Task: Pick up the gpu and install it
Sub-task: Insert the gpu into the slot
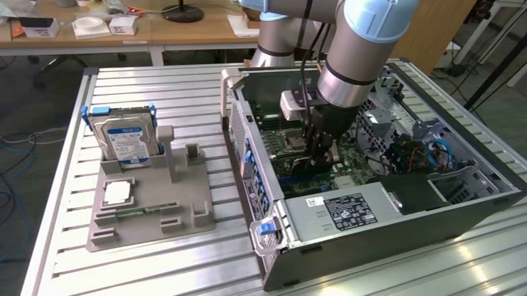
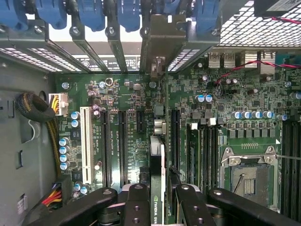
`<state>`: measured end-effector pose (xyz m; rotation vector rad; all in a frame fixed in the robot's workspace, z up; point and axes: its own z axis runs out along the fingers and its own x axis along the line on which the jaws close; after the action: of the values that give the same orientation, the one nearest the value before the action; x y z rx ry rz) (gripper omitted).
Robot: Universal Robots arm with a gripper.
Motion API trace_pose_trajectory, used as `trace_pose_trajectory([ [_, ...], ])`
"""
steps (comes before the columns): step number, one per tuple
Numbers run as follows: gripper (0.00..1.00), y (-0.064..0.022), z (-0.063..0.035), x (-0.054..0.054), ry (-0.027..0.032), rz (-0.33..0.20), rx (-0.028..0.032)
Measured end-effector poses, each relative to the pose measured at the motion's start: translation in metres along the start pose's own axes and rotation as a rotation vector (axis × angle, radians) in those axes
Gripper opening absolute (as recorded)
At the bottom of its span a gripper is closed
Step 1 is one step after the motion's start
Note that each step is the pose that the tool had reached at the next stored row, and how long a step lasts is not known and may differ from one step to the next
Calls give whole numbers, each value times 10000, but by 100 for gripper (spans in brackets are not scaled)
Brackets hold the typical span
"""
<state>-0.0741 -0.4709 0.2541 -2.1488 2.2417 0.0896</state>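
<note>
The black metal gripper (image 2: 157,202) clenches the thin, flat black gpu (image 2: 156,174) edge-on above the green motherboard (image 2: 127,94). Long dark slots (image 2: 104,146) flank it inside the grey steel case (image 1: 461,209).

Slatted metal table (image 1: 189,259), grey holder tray (image 1: 148,213), open computer case (image 1: 461,209)

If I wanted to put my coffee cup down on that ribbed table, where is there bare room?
Bare slats of the table run between the grey parts holder and the open computer case, and along the front edge below the holder. It is crowded inside the case, where the gripper holds the gpu edge-on over the motherboard, and on the holder with its hard drive.
</note>
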Motion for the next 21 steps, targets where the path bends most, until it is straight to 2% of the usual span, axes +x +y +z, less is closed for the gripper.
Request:
trace_pose_trajectory([
  [21, 26, 3, 61, 5, 2, 0, 0],
])
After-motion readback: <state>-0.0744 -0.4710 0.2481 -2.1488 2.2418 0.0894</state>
